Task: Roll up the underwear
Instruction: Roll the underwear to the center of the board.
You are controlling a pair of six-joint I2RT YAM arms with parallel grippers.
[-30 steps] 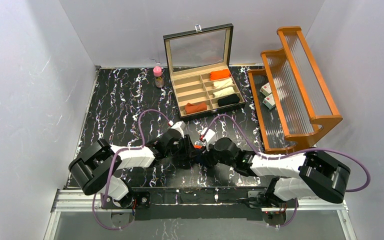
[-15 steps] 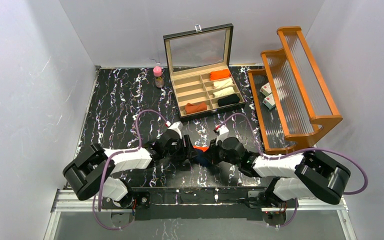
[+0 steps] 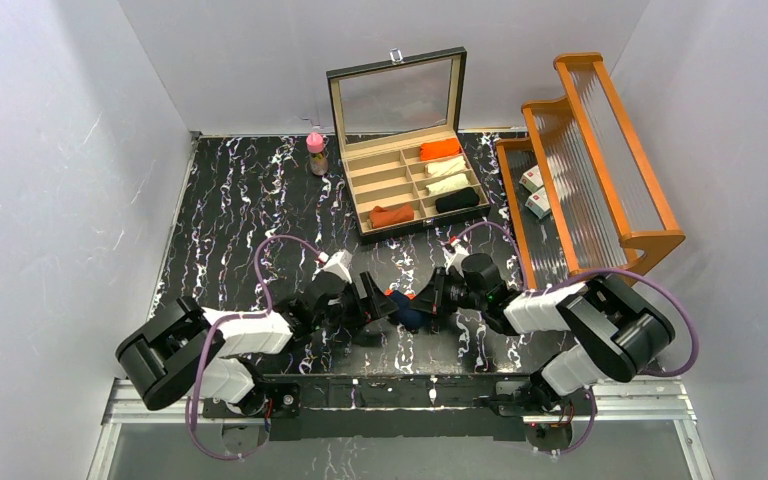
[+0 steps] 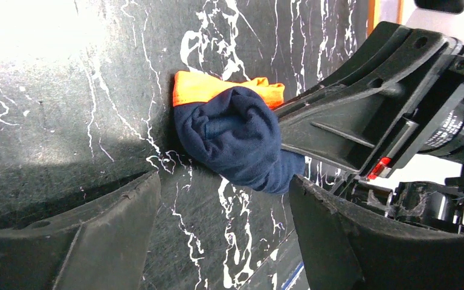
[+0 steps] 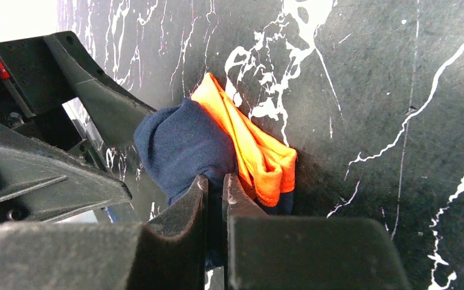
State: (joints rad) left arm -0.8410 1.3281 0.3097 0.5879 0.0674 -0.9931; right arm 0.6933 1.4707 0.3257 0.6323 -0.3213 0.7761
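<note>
Black marbled surface point(image 3: 240, 200) takes up most of the top view. At its R edge stands a tall wooden rack point(image 3: 600, 170) w/ ribbed clear panels, and a couple of small cartons point(image 3: 535, 192) sit low on it. Back-centre is a compartment box point(image 3: 372, 172), glass lid propped up, w/ rolled pieces point(image 3: 392, 215) in some slots: orange, two cream, black, and a rust one near the front.

L arm point(image 3: 245, 330) and R arm point(image 3: 560, 305) both reach in low and meet nose to nose at front-centre of the surface.

The underwear point(image 4: 241, 139) lies right there btwn them, on the surface. It's a navy bundle, bunched and partly rolled, w/ bright orange trim showing along its far side.

R fingers point(image 5: 196, 199) are pinched nearly together on the navy cloth at the bundle's near edge, so I read that as a grip on the underwear. L fingers point(image 4: 115, 217) are spread wide, one each side of my wrist view. The bundle sits just beyond their tips, and I see no contact w/ it.

Small pink-capped bottle point(image 3: 316, 152) stands just L of the box.
</note>
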